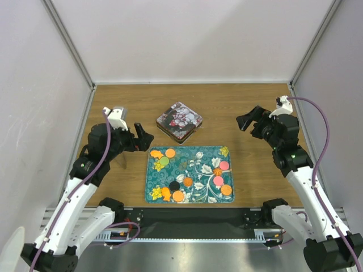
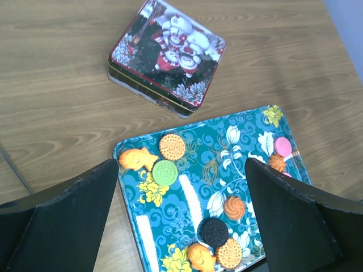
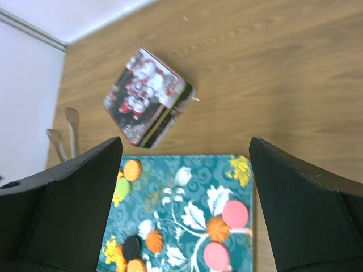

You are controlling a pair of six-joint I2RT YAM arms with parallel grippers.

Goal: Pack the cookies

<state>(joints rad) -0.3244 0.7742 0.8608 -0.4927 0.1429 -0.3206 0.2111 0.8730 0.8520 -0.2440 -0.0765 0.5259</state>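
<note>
With your left gripper [image 1: 143, 135] and right gripper [image 1: 249, 120] wide open and empty, pinch the probably light, brittle cookies [image 2: 165, 171] by their rims.

Top view is coming through bright and even, light falling from overhead; the arms [image 1: 79, 195] are casting only soft, faint shadows on the bench [image 1: 227, 107]. Detail is reading crisp there; walls [image 1: 34, 85] are showing slightly lilac. Left wrist view is rendering tray [image 2: 255, 127] and tin [image 2: 164, 56] sharp, with two pale streaks showing on the tray's gloss, likely glare. Left fingers [image 2: 62, 215] are sitting near-black, detail crushed, edges soft. Right wrist view is looking softer overall, tin slightly blurred, right fingers [image 3: 68, 198] equally dark.
</note>
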